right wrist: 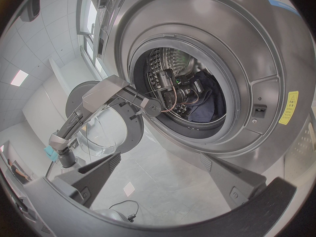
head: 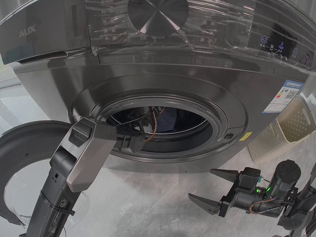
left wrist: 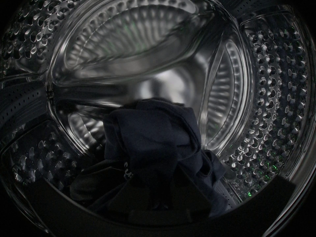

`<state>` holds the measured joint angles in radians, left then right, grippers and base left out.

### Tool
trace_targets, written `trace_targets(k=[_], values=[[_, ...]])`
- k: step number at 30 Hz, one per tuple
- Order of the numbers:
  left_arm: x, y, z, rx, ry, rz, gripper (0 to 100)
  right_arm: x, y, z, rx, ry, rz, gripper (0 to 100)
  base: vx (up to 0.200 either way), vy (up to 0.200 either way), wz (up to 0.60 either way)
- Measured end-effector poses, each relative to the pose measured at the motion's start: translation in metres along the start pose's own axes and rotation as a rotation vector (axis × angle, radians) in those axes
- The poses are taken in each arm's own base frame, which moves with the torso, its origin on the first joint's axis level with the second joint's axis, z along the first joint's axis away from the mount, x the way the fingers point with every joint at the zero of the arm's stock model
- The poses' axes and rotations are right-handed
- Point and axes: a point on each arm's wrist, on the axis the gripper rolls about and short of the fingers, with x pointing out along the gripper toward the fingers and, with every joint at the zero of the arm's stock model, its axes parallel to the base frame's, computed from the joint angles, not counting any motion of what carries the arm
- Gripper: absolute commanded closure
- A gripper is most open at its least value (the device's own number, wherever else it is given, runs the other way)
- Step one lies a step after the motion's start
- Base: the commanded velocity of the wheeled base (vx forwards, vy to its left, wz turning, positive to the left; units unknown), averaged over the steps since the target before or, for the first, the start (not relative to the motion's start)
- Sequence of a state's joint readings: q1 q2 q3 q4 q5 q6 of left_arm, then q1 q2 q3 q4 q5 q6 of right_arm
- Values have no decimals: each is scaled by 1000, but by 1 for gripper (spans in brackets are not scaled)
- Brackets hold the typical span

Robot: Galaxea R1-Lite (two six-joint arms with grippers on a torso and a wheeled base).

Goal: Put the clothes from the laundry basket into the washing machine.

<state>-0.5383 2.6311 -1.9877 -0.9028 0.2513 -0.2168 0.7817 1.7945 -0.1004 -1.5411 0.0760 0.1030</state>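
A dark navy garment [left wrist: 154, 139] lies bunched in the steel drum [left wrist: 270, 92] of the washing machine [head: 158, 79]. It also shows through the round opening [head: 166, 119]. My left arm [head: 85, 148] passes through that opening, and my left gripper [right wrist: 195, 89] is inside the drum, right against the garment [right wrist: 207, 106]. Its hold on the cloth is hidden by darkness. Low at the right, my right gripper [head: 200, 183] hangs open and empty over the floor in front of the machine, fingers [right wrist: 98, 171] spread wide.
The machine's round door [head: 23, 155] stands swung open at the left beside my left arm. A cream perforated laundry basket [head: 291, 125] sits on the floor to the right of the machine. Grey tiled floor [head: 148, 198] lies in front.
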Motion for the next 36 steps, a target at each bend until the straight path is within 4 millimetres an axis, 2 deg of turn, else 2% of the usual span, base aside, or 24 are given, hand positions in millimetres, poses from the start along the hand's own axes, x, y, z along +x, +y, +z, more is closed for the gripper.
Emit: trace_targets(k=[5, 6, 13, 18, 22, 28, 36], values=[[1, 1, -4, 5, -1, 3, 100, 0, 0, 0, 0, 1, 0, 0, 0, 0, 0], [1, 1, -4, 6, -1, 4, 0, 0, 0, 0, 0, 1, 0, 0, 0, 0, 0], [1, 1, -5, 8, 3, 18, 0, 0, 0, 0, 0, 1, -1, 0, 0, 0, 0], [-2, -9, 1, -1, -12, 14, 0, 0, 0, 0, 0, 1, -3, 0, 0, 0, 0], [-10, -16, -3, 11, 31, 9, 0, -1, -1, 0, 0, 2, -6, 0, 0, 0, 0], [-43, -27, -22, 74, 178, -11, 0, -2, -1, -1, 0, 7, -9, 0, 0, 0, 0], [-106, -37, -41, 161, 287, -81, 0, -6, -1, -3, -1, 18, -12, 0, 0, 0, 0]])
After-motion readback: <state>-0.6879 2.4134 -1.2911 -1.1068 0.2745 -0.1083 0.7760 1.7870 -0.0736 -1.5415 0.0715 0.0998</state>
